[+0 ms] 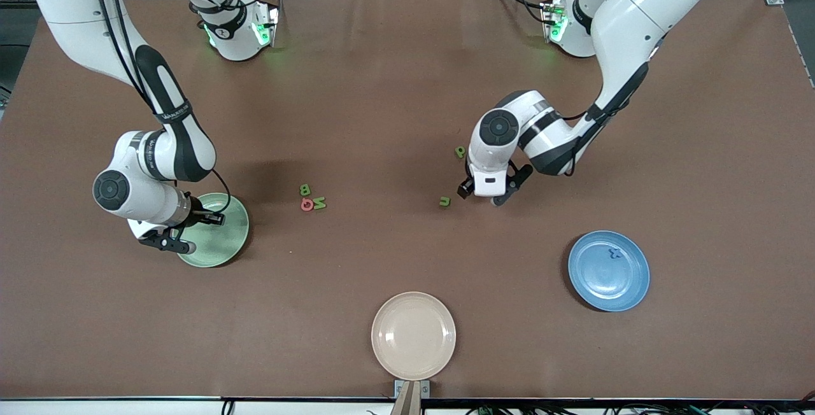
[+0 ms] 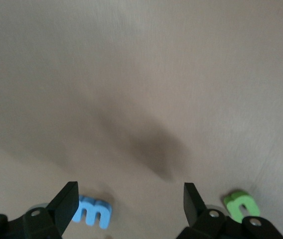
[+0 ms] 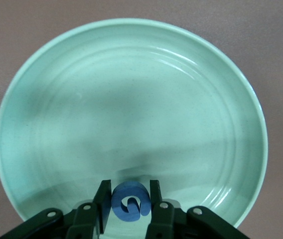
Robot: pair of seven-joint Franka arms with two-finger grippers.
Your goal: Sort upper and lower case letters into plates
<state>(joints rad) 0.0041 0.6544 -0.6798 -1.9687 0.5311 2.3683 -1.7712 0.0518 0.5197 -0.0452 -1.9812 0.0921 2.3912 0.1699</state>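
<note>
Your right claw [image 3: 126, 204] holds the blue G [image 3: 129, 201] low over the green plate [image 3: 131, 89]: release gently, then lift straight. Your left claw [image 2: 131, 201], fingers wide, hangs above the surface [image 1: 382, 84] between blue m [image 2: 94, 211] and green u [image 2: 241, 205]; centre on one letter.

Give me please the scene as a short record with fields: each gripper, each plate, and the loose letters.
right gripper: over the pale green plate, fingers against a blue letter G
left gripper: open, low over the table, between a blue m and a green u
blue plate: holds one blue letter, shape unclear
beige plate: no letters
loose on table: green p; B, Q and N clustered
</note>
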